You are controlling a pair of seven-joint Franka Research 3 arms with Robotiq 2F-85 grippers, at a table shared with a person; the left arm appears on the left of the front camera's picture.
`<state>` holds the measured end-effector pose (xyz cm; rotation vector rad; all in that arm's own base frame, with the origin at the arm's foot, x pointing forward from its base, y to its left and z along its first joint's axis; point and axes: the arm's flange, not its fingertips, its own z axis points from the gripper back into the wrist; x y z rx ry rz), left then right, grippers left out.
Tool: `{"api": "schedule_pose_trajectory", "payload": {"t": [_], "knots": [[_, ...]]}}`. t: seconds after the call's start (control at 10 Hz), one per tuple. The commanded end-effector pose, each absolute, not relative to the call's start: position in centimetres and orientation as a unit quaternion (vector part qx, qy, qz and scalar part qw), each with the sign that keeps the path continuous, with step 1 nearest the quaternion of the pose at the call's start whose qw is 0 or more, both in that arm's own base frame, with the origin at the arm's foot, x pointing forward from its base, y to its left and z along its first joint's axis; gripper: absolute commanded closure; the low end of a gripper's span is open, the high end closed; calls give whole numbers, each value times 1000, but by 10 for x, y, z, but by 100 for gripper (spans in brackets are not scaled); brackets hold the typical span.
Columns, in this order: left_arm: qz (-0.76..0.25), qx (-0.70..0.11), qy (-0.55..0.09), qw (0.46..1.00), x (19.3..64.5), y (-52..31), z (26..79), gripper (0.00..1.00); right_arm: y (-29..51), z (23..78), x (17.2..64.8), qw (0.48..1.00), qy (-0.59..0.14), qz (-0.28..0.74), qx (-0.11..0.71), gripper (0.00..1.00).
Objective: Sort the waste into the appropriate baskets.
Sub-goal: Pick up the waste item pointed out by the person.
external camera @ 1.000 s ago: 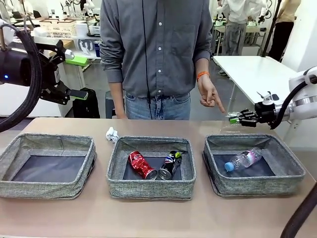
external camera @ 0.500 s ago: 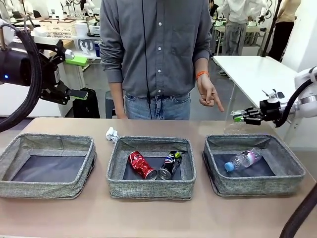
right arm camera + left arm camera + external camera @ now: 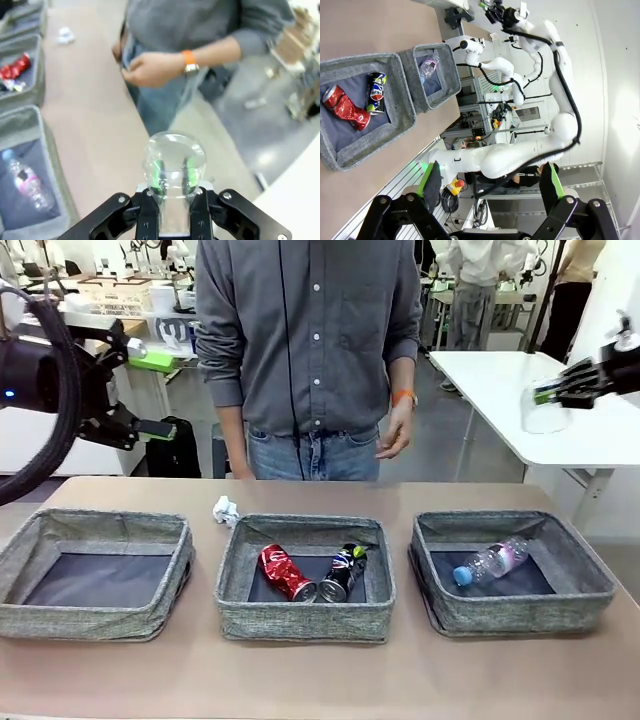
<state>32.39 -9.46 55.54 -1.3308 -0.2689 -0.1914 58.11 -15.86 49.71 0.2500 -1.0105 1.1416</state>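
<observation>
My right gripper (image 3: 556, 392) is shut on a clear plastic cup (image 3: 545, 410), held high at the far right above the table. The right wrist view has the cup (image 3: 173, 155) pinched between the green pads, with that gripper (image 3: 173, 176) well above the table. A clear bottle (image 3: 490, 562) lies in the right basket (image 3: 520, 615). The middle basket (image 3: 305, 622) holds a red can (image 3: 287, 573) and a dark can (image 3: 342, 573). Nothing is in the left basket (image 3: 90, 622). Crumpled white paper (image 3: 226, 510) lies on the table behind the baskets. My left gripper (image 3: 150, 392) hangs open at the upper left.
A person stands at the far side, one hand (image 3: 395, 440) with an orange wristband hanging by the hip. A white table (image 3: 510, 390) stands behind on the right. In the left wrist view the open gripper (image 3: 490, 182) points along the baskets (image 3: 407, 107).
My right gripper has risen and swung right with the cup, from just behind the right basket to high at the picture's edge. The person's pointing hand has dropped back.
</observation>
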Motion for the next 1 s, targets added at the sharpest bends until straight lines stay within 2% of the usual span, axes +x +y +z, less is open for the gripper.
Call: {"api": "schedule_pose_trajectory", "payload": {"t": [0.0,0.1,0.2,0.3,0.9], "knots": [[-85,-616,-122,774,323,-95,557,0,-99,464,515,798,-319,511,27,80],[-85,-616,-122,774,323,-95,557,0,-90,450,495,789,-306,533,11,80],[-85,-616,-122,774,323,-95,557,0,-86,426,487,728,-362,581,38,80],[-85,-616,-122,774,323,-95,557,0,-118,476,519,762,-368,533,12,80],[-85,-616,-122,774,323,-95,557,0,-124,479,515,758,-369,538,2,80]]}}
